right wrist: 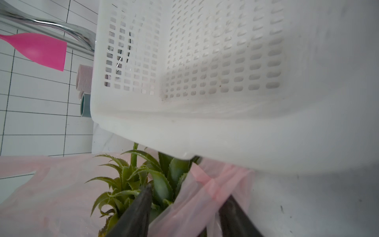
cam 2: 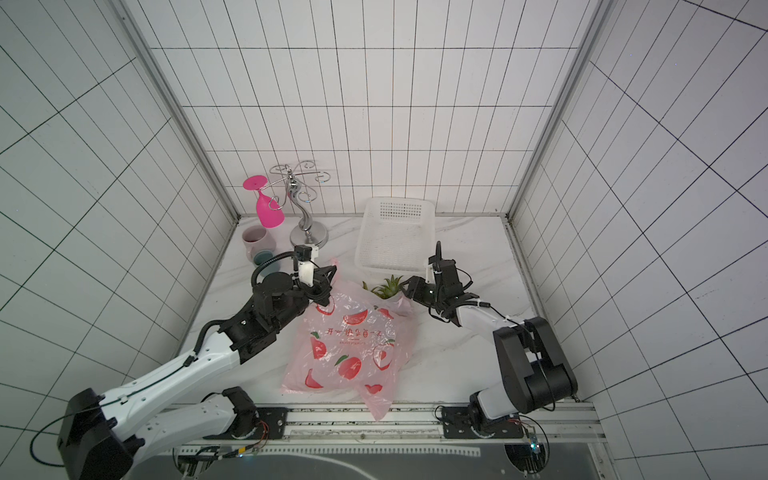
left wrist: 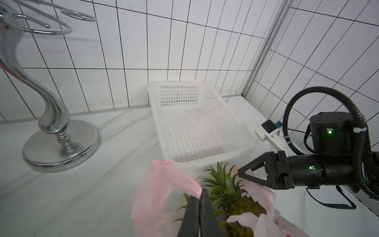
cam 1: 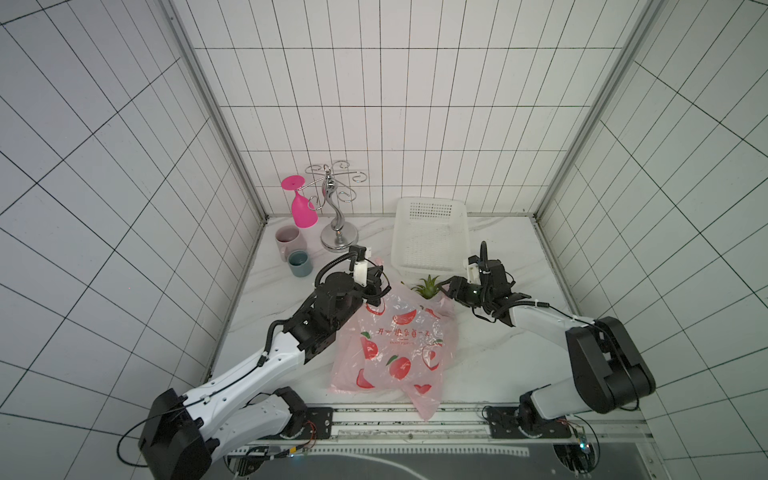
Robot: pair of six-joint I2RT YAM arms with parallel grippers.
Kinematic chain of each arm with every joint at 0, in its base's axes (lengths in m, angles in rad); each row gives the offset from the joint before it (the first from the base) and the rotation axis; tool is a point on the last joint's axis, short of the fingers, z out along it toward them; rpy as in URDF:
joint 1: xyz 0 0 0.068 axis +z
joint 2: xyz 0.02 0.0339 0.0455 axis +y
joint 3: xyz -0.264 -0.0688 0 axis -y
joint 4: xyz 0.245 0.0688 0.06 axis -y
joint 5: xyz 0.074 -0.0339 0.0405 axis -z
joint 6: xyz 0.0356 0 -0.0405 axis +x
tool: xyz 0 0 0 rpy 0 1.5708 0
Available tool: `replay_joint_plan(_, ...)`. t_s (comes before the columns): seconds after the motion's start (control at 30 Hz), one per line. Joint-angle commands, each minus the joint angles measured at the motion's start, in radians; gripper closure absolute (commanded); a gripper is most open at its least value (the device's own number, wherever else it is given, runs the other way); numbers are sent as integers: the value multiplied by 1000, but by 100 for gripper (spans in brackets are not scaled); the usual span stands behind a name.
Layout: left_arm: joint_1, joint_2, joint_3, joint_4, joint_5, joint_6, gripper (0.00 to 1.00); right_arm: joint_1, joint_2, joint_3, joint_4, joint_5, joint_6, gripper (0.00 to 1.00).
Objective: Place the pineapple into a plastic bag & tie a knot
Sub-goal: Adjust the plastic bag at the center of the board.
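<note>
The pale-pink plastic bag (cam 1: 399, 345) with red fruit prints lies on the marble table in both top views. The pineapple is inside it, and its green crown (cam 1: 428, 286) pokes out of the bag's mouth by the basket. My left gripper (left wrist: 200, 194) is shut on one pink handle loop (left wrist: 170, 176) and holds it up. My right gripper (right wrist: 189, 191) is open. Its jaws stand on either side of the other handle loop (right wrist: 213, 184), with one finger against the crown leaves (right wrist: 133, 184). No knot is in view.
A white perforated basket (cam 1: 430, 210) stands just behind the crown. At the back left are a chrome glass stand (cam 1: 338, 232) with a pink goblet (cam 1: 302, 210) hanging on it, a pink mug (cam 1: 287, 239) and a teal mug (cam 1: 300, 264). Tiled walls enclose three sides.
</note>
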Motion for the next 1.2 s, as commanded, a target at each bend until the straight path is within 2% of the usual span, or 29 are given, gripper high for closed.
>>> replay_joint_plan(0.0,-8,6,-12,12,2,-13,100,-11,-3,-57,101,-26,58,67)
replay_joint_plan(0.17,-12,0,-16,3,-2,-16,100,-18,-37,-116,224,-67,129,100)
replay_joint_plan(0.27,-12,-17,-25,-5,-5,-21,100,-24,-113,-179,301,-92,174,100)
replay_joint_plan(0.43,-14,-68,-45,-22,-14,-35,100,-24,-355,-273,302,-92,205,100)
replay_joint_plan(0.57,-14,-112,-62,-29,-24,-50,100,-23,-563,-271,216,-65,160,100)
replay_joint_plan(0.63,-13,-125,-63,-26,-34,-56,100,-23,-612,-228,187,-66,107,100)
replay_joint_plan(0.9,-13,-129,2,36,-112,-28,100,-23,-536,100,125,-123,-142,100)
replay_joint_plan(1.17,-13,-165,108,82,-155,48,100,-24,-482,423,25,-164,-253,100)
